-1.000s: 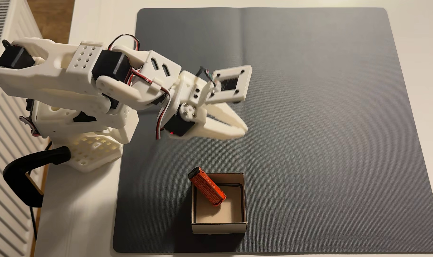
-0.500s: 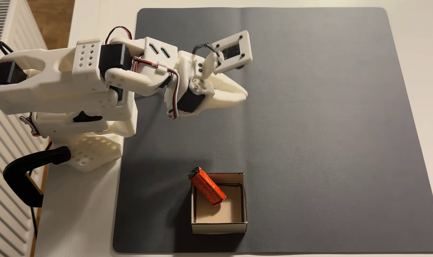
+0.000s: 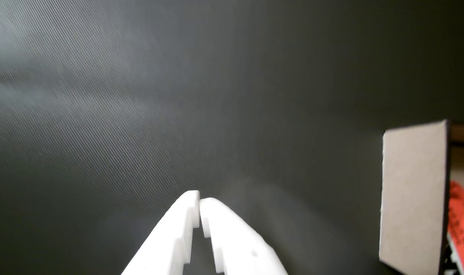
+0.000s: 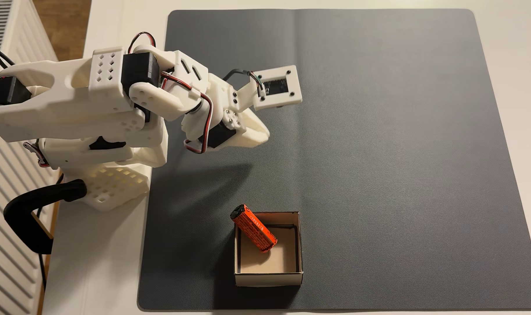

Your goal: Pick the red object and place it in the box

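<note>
The fixed view is sharp and warmly lit, and the arm (image 4: 112, 100) casts soft shadows on the mat (image 4: 379, 151). The wrist view is dim and blurred.

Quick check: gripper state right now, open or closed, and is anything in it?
Gripper: closed and empty, fingertips together over the mat, away from the red object leaning in the box.

Mat (image 4: 394, 151) bare right of box (image 4: 268, 280); red object (image 4: 255, 228) leans across box rim.
</note>
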`<action>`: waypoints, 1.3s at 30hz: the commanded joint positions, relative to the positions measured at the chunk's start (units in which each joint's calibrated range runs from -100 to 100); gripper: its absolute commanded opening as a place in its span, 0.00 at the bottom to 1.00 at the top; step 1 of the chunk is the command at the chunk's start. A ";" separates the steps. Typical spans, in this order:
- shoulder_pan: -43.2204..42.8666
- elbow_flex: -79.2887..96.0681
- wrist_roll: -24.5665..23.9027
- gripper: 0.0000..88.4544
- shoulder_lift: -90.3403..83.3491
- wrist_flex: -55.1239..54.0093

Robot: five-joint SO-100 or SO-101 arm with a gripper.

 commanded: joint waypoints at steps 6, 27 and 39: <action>0.22 0.64 0.34 0.01 -0.40 8.97; 0.30 0.64 0.49 0.01 -0.40 14.91; 0.30 0.64 0.49 0.01 -0.40 14.91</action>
